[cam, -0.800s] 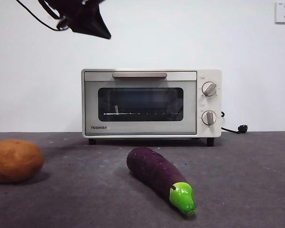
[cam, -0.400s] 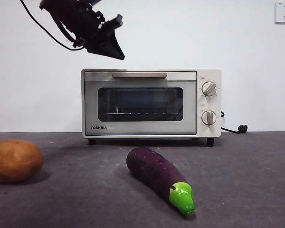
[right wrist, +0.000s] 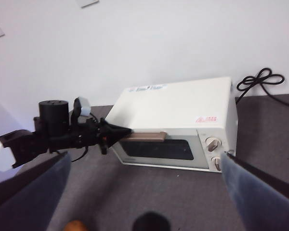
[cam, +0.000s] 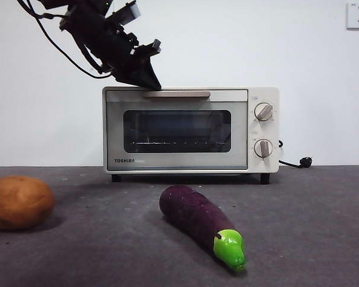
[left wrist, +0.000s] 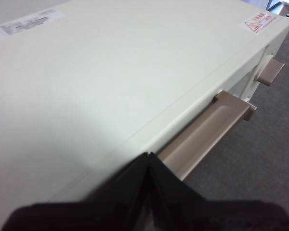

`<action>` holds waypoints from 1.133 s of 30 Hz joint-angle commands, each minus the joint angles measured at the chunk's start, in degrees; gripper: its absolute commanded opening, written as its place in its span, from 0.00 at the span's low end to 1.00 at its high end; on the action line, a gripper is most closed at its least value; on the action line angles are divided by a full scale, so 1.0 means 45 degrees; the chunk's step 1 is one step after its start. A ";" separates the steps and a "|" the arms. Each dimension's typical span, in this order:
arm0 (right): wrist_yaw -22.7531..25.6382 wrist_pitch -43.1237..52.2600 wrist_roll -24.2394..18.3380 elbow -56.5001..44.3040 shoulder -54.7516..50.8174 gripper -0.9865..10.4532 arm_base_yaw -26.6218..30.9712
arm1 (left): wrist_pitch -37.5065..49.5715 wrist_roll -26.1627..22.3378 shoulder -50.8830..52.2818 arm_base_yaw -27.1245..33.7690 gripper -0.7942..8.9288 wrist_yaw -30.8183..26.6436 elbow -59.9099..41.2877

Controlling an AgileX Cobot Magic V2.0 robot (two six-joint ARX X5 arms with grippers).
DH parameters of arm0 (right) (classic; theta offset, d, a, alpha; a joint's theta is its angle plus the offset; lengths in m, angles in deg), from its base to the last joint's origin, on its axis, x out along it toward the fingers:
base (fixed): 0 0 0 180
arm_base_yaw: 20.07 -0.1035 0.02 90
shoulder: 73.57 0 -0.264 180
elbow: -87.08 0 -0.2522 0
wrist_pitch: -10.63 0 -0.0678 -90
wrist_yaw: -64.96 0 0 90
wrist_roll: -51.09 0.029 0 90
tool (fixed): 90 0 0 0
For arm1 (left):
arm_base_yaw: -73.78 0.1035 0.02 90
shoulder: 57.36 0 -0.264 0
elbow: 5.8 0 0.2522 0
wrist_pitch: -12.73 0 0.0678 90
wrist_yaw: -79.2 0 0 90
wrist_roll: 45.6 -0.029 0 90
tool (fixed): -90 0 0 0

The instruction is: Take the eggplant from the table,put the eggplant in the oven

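**Left gripper at oven handle; door shut, eggplant on table**

Since the earlier frames: descended from the upper left corner of the front view and advanced to the oven's top front edge. Eggplant, potato and oven unmoved.

Front view. Left gripper (cam: 151, 82) tilted tip-down, reaching the left end of the beige bar handle (cam: 176, 94) of the Toshiba toaster oven (cam: 191, 130). Glass door (cam: 177, 131) closed. Eggplant (cam: 198, 220) lying on the table (cam: 311, 227) in front of the oven, well apart from it, green stem cap (cam: 230, 248) toward the camera. Potato (cam: 19, 202) at the far left, apart from both.

Left wrist view. Jaws pressed together, holding nothing, tip poised over the seam between the oven top and the near end of the handle. Contact with the handle not confirmable.

Right wrist view. Right gripper (right wrist: 144, 192) held high and back, jaws spread wide and empty, looking down on the oven and on the left gripper at the handle's end.

Assessment of step in hand: opening the door, judged from the closed door and the gripper's position. Recommended: hook the closed tip behind the bar rather than on its upper face, nearer the middle than the end to avoid twisting the door; pull outward and down along the hinge arc, slowly, so the light oven does not slide toward the eggplant. Risk: tip slipping off the smooth bar.
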 commanded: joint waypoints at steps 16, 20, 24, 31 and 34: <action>-0.0039 -0.0481 -0.0126 0.0063 0.0058 0.63 -0.0019 | -0.0981 -0.0544 -0.0767 -0.0607 0.08 0.0068 0.0024; -0.0039 -0.0481 -0.0121 0.0063 0.0058 0.63 -0.0019 | -0.1331 -0.0578 -0.0767 -0.0986 0.08 0.0117 0.0024; -0.0039 -0.0495 -0.0121 0.0058 0.0058 0.63 -0.0019 | -0.1350 -0.0583 -0.0767 -0.1409 0.08 0.0248 0.0024; -0.0039 -0.0515 -0.0214 0.0063 0.0053 0.63 -0.0019 | -0.1564 -0.0568 -0.0767 -0.2055 0.08 0.0296 0.0024; -0.0039 -0.0515 -0.0214 0.0063 0.0058 0.63 -0.0019 | -0.1768 -0.0359 -0.0767 -0.2278 0.08 0.0321 0.0024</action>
